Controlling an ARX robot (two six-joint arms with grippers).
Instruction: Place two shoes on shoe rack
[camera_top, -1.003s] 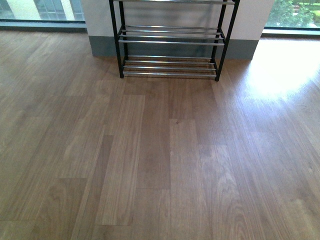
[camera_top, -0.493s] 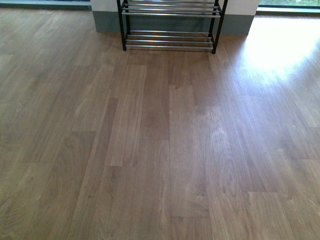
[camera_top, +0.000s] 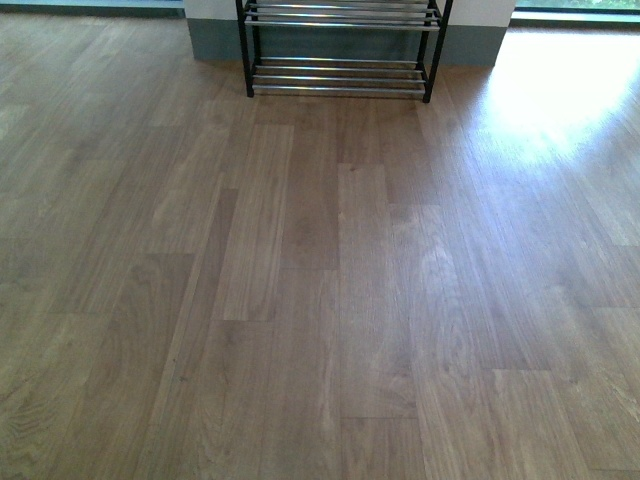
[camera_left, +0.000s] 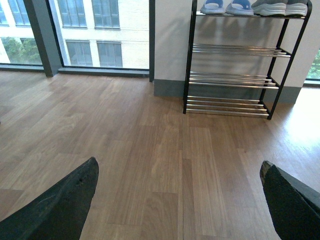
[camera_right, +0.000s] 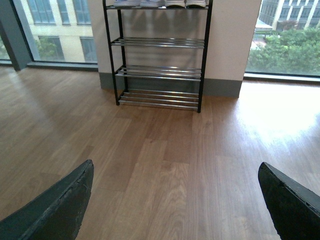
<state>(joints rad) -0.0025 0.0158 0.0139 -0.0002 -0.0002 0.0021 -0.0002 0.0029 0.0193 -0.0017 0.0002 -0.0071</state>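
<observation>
Wood-plank floor (camera_top: 330, 300) fills the front view; only the shoe rack (camera_top: 340, 75) foot shows at the far edge. Left wrist view: left hand (camera_left: 177, 200) spread, empty; the 2 shoes (camera_left: 280, 7) sit on the top tier beside blue slippers (camera_left: 227, 6). Right wrist view: right hand (camera_right: 175, 200) spread, empty. Risk looks small; a shoe could slip between bars.

The floor (camera_top: 320, 300) is smooth brown wood with a soft shine. The shoe rack (camera_left: 235, 80) has a black metal frame and shiny silver bars. The end effector fingers (camera_left: 60, 205) look dark, dull and a bit rough.
</observation>
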